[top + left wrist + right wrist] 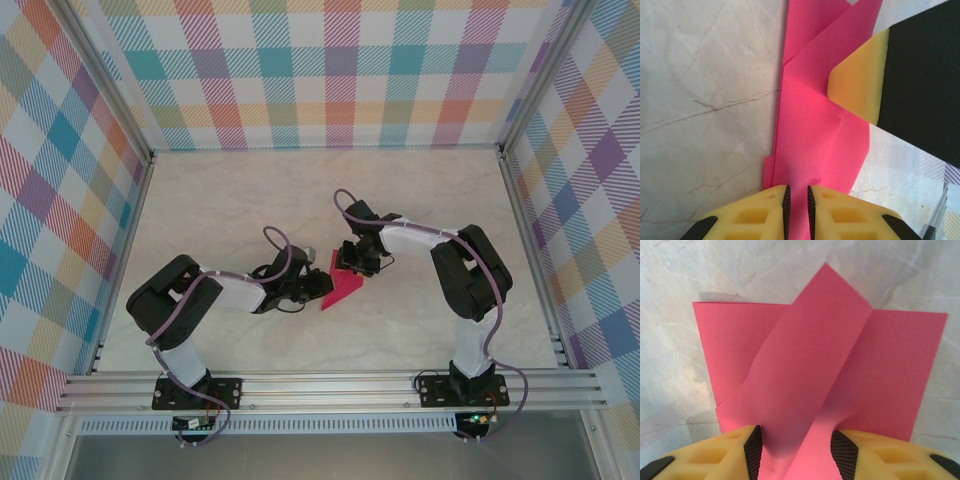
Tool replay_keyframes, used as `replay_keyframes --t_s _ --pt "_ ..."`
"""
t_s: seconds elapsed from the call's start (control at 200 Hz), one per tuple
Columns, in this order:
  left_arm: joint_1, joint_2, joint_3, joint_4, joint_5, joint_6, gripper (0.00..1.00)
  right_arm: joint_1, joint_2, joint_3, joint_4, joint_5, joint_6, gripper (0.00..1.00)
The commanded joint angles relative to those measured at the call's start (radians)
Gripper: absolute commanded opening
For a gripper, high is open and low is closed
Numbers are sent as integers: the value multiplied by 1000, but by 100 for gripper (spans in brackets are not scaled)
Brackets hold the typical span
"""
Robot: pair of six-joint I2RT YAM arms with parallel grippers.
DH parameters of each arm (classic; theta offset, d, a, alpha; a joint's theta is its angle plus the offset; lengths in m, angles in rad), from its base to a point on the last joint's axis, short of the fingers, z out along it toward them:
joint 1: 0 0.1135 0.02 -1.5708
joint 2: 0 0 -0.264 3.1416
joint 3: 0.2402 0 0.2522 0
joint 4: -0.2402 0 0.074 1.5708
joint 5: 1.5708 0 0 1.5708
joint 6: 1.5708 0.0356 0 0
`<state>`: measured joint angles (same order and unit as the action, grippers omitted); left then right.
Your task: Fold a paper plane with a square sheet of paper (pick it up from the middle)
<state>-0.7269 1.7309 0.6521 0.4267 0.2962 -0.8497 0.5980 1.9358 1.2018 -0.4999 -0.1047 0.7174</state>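
Though plaid-walled, marbled tabletop (230, 200) under pink paper (340, 292).

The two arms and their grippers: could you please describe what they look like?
The left arm and right arm both have black joints, white-wrapped links and a purple cable looping alongside, on black base plates. The left gripper and right gripper have yellow fingers with cut-out pockets and black ribbed pads.

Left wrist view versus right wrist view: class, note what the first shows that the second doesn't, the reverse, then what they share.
First only: the left gripper slightly open over the pink paper, with the other arm's finger over it. Second only: the right gripper, jaws apart, astride a raised diagonal flap. Shared: the partly folded paper on the marbled table.
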Motion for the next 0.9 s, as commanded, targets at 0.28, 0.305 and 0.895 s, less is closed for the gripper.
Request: replay_keyframes --t_s 0.28,0.305,0.895 --pt "-37 31 52 -229 -107 1 14 6 -26 -58 -22 27 -25 47" --pt "-39 33 51 -235 -112 -1 14 6 -50 -63 -11 21 -27 47" --pt "-48 50 55 -287 -141 -2 8 3 -159 -206 297 -269 -24 27"
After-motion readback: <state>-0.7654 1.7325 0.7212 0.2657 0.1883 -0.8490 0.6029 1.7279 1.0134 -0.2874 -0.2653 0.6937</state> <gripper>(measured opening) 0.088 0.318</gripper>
